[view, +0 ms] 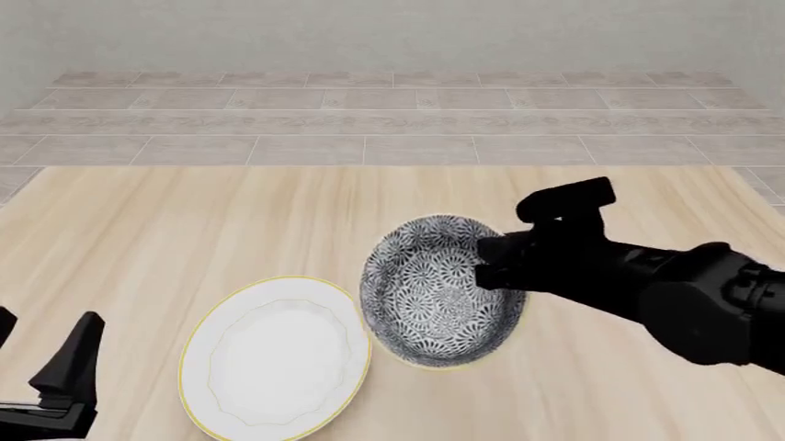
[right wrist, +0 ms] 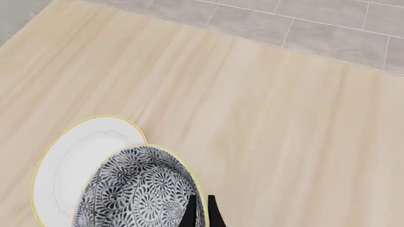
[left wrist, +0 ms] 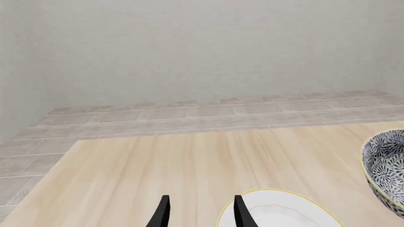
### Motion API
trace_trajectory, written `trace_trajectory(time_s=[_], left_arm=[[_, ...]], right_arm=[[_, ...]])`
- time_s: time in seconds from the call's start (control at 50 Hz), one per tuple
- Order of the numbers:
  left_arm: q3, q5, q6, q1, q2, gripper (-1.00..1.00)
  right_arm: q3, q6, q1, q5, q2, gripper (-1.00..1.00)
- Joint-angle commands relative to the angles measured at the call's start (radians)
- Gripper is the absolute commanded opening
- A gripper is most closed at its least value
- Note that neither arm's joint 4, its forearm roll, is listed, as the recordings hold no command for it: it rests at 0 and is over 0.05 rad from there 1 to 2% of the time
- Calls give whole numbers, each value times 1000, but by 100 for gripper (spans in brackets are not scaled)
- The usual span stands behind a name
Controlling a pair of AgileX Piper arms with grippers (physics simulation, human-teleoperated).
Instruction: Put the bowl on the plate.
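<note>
The bowl (view: 429, 299), patterned in dark grey and white, is tilted with its opening facing the camera, just right of the white, gold-rimmed plate (view: 272, 360). My right gripper (view: 487, 266) is shut on the bowl's right rim. In the right wrist view the two fingers (right wrist: 191, 213) pinch the rim of the bowl (right wrist: 136, 191), which overlaps the edge of the plate (right wrist: 73, 158). My left gripper (view: 43, 356) is open and holds nothing at the table's near left corner. In the left wrist view its gripper (left wrist: 202, 212) sits beside the plate (left wrist: 281, 213), with the bowl (left wrist: 386, 165) further off.
The wooden table (view: 184, 230) ends at a far edge, with grey tiled floor (view: 392, 119) and a pale wall beyond. The right arm (view: 687, 299) stretches over the table's right side.
</note>
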Motion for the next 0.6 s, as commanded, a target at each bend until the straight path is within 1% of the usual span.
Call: trace_trajectory(time_s=[0.02, 0.16, 0.28, 0.6], left_arm=[[0, 9, 1, -3, -10, 100], [0, 17, -1, -2, -19, 100], [0, 17, -2, 0, -22, 100], [0, 15, -3, 0, -25, 100]], right_arm=[[-71, 60, 47, 12, 52, -100], [-110, 84, 74, 3, 100, -100], [-130, 92, 98, -5, 132, -100], [-235, 109, 153, 24, 191, -100]])
